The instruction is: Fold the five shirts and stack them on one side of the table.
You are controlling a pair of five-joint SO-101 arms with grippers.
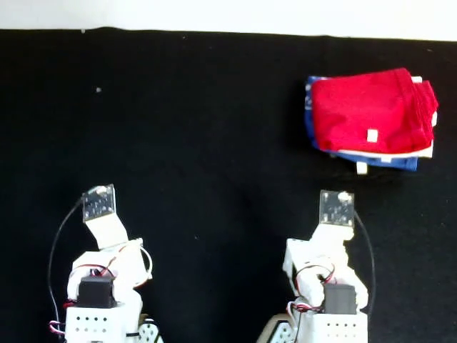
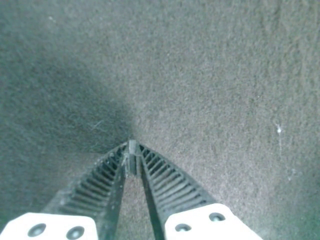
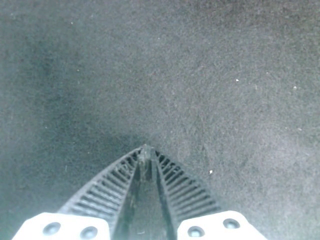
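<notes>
So here's what we've got: a counter covered in black felt-like cloth (image 1: pixel 214 107), with a pale strip (image 1: pixel 214 13) beyond its far edge. We can't tell if that's wall or floor. Black cloth dotted with a few pale lint specks lies between the arms and the shirts.

The stack of folded shirts (image 1: pixel 371 118) sits at the far right side of the counter, well apart from both arms. On top is a red cotton shirt (image 1: pixel 357 107) with a small white tag (image 1: pixel 372 135). Under it a white layer (image 1: pixel 425 151) and a blue layer (image 1: pixel 400 163) peek out. That's three colours for sure, but we can't tell how many shirts there are in all.

Two white arms sit side by side at the near edge, one (image 1: pixel 107 243) and the other (image 1: pixel 328 257).

The left jaws are closed, with the ribbed black fingers (image 2: pixel 165 185) meeting at the tips over bare cloth. The right jaws are the same, fingers (image 3: pixel 180 190) together at the tips. We can't tell whether either pair touches the cloth.
</notes>
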